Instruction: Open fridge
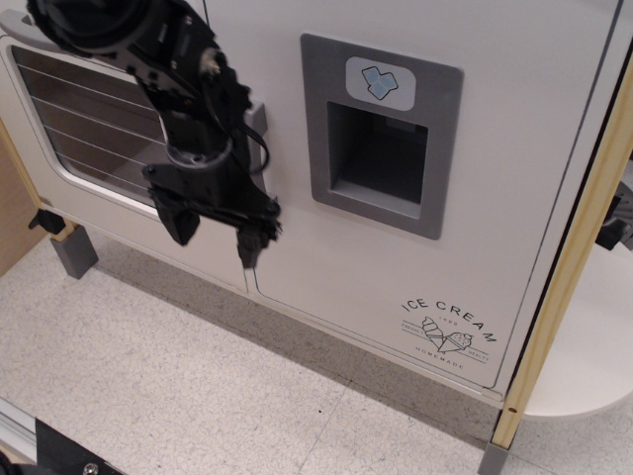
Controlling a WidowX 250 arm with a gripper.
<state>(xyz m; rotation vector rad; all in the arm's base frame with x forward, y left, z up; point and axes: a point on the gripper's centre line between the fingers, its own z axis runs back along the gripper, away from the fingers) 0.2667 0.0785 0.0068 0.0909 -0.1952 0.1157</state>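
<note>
Gripper spread before the shut fridge.

The black gripper points down, its two fingers apart with nothing between them, hanging in front of the seam where two white doors meet. The fridge door lies to its right, with the grey dispenser panel up and right of it and the "ICE CREAM" print lower right. Behind and left of the gripper is the windowed door; speckled floor lies below.
</note>
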